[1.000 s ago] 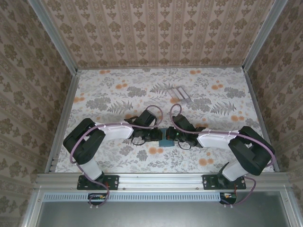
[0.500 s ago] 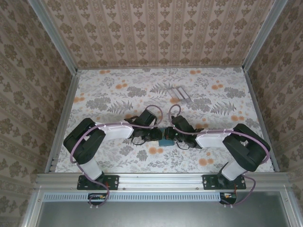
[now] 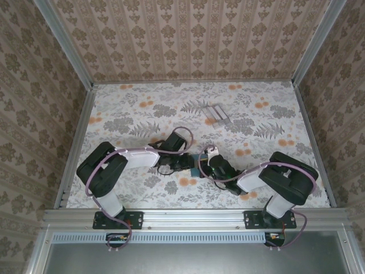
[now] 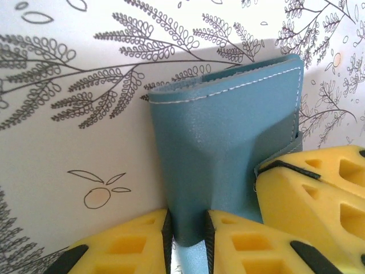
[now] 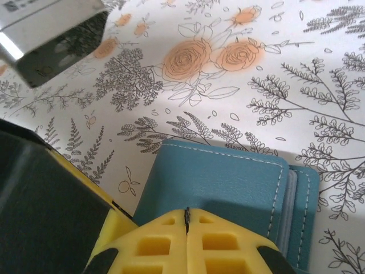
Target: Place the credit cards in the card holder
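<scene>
Teal-blue folding card holder (image 4: 228, 148) remains unopened; the left hand (image 4: 185, 237) pinches its cover while the closed right hand (image 5: 187, 220) has swung toward the desk's (image 3: 137, 103) near edge.

Both arms are bent inward over the floral tabletop (image 3: 131, 103), near its front edge. The left hand (image 3: 190, 164) and right hand (image 3: 207, 166) meet at the teal card holder (image 3: 199, 163) between them. The pale credit cards (image 3: 217, 114) lie well apart, farther back and right of centre.

Floral-print table cover (image 3: 131, 103) — damask-patterned walls (image 3: 188, 40) on three sides, aluminium rail (image 3: 194, 217) along the near edge
</scene>
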Robot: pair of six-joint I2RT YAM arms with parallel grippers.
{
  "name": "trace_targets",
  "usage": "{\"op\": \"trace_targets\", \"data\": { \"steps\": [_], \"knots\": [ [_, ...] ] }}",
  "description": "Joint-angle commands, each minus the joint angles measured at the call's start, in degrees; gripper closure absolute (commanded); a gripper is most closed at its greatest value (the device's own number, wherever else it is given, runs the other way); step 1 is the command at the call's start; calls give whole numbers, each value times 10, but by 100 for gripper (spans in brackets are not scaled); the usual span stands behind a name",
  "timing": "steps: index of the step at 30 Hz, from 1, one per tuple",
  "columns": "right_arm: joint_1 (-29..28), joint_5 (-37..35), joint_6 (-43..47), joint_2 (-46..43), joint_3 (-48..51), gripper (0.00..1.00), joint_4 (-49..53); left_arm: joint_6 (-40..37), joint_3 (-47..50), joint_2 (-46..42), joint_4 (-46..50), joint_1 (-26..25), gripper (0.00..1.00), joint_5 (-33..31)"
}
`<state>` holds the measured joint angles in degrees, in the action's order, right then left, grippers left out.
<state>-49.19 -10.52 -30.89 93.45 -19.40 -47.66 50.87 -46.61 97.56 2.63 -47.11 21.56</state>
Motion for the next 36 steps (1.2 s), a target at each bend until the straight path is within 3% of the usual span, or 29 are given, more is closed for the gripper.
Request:
{"op": "trace_targets", "data": {
  "steps": [1, 3, 11, 16, 25, 28, 31, 32, 34, 35, 36],
  "knots": [
    [-29, 17, 98, 53, 45, 100, 17, 15, 16, 2, -11, 10, 76, 0],
    [-49, 1, 137, 77, 46, 100, -5, 15, 19, -3, -11, 17, 76, 1],
    [-66, -15, 137, 169, 86, 100, -132, 11, 34, -33, 0, 41, 76, -1],
    [-66, 23, 128, 141, 51, 99, -54, -4, 40, -61, 5, 56, 76, -6],
    [-31, 38, 126, -49, -70, 64, 191, -91, 10, -192, 145, 101, 66, -122],
    [-25, 36, 136, -113, -114, 56, 240, -124, -10, -237, 196, 129, 56, -167],
    [-15, 8, 138, -191, -142, 42, 275, -166, -39, -284, 250, 137, 47, -253],
    [-11, -6, 139, -218, -147, 27, 286, -183, -48, -298, 267, 136, 41, -291],
    [-1, -45, 142, -269, -153, 14, 306, -222, -60, -324, 284, 132, 26, -352],
    [6, -66, 144, -296, -155, 8, 318, -239, -59, -340, 282, 128, 2, -379],
    [15, -84, 147, -316, -155, 1, 325, -244, -55, -354, 279, 124, 0, -404]
  ]
}}
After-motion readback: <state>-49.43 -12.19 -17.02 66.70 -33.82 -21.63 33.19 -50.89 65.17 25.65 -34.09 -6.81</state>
